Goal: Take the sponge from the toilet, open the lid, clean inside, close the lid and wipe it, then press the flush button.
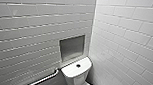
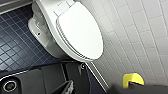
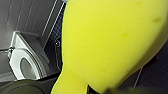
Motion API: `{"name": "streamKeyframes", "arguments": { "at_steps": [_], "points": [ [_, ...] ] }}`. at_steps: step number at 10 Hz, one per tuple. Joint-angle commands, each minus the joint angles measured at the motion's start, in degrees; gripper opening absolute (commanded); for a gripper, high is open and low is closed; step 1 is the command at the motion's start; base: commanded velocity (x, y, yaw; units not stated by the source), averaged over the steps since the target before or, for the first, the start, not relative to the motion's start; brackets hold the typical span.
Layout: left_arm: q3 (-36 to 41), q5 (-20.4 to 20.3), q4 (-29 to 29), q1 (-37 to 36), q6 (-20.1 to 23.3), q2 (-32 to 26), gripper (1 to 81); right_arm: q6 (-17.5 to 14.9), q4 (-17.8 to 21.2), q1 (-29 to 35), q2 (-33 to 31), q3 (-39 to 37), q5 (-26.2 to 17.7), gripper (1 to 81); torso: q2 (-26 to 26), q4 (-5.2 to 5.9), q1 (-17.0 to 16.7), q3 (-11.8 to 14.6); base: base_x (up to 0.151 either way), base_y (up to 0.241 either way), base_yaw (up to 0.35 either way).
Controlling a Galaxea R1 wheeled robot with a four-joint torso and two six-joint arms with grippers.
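**Sponge off the toilet, lid down**

The sponge [image 3: 110, 42] hangs close before the right wrist camera, a broad yellow bulk that narrows to a waist where it meets the right gripper [image 3: 90, 89]. From that squeezed shape the jaws appear to pinch it, though the fingers themselves are hidden behind the foam. In the left wrist view a small piece of the same yellow shows above a dark blurred part of the robot, in front of the white tiled wall [image 2: 140, 32] and well apart from the bowl. How the jaws of the left gripper [image 2: 65, 87] stand, I cannot tell.

The toilet [image 1: 76, 73] stands at the corner of the room, its tank against the back wall and its side near the side wall. The lid [image 2: 80, 32] lies flat and closed over the bowl, covering it out to the front rim. The flush button [image 1: 78, 65], small, round and dark, sits in the middle of the tank top, untouched.

A square niche [image 1: 71, 47] is set into the back wall just above the tank. A pale grab bar [image 1: 43, 79] runs along that wall beside the tank. Beneath the bowl the floor [image 2: 15, 47] is laid in small dark blue tiles.
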Motion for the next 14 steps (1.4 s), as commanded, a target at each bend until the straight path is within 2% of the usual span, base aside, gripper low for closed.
{"name": "streamKeyframes", "arguments": {
  "at_steps": [1, 4, 7, 10, 11, 12, 14],
  "points": [
    [2.4, 9.5, -5.9, -13.3, -0.2, -2.6, 81.1, 0.3, 0.4, 2.2, -2.2, 1.7, -2.8, 1.0, 0.0, 0.00, 0.0, 0.0, 0.000, 0.000, 0.000],
    [2.0, 13.4, -9.4, -23.1, -1.2, -1.4, 81.1, 0.4, 0.7, 2.7, -2.0, 1.7, -2.6, 1.0, 0.0, 0.00, 0.0, -0.6, 0.000, 0.000, 0.000],
    [-0.3, 13.9, -9.2, -30.5, -5.0, 1.3, 81.1, 0.4, 1.1, 2.9, -1.8, 2.5, -2.5, 1.0, 0.1, 0.00, 0.1, -0.6, 0.000, 0.000, 0.000],
    [-6.3, 17.5, -8.9, -36.6, -8.3, 5.9, 81.1, 0.4, 1.3, 2.7, -1.7, 2.4, -1.2, 1.0, 0.1, 0.00, 0.1, -0.6, 0.000, 0.000, 0.000],
    [-8.3, 17.6, -8.8, -38.0, -9.0, 7.5, 81.1, 0.4, 1.9, 2.8, -1.7, 2.5, -0.8, 1.0, 0.1, 0.00, 0.1, -0.6, 0.000, 0.000, 0.000],
    [-11.3, 18.0, -8.8, -39.7, -9.4, 9.7, 81.1, 0.4, 2.1, 2.9, -1.6, 2.7, -0.8, 1.0, 0.1, 0.00, 0.1, -1.9, 0.000, 0.000, 0.000],
    [-18.7, 21.7, -8.7, -43.5, -10.1, 14.6, 81.1, 0.4, 2.3, 2.9, -1.6, 2.8, -0.4, 1.0, 0.1, 0.00, 0.1, -3.4, 0.000, 0.000, 0.000]
  ]
}}
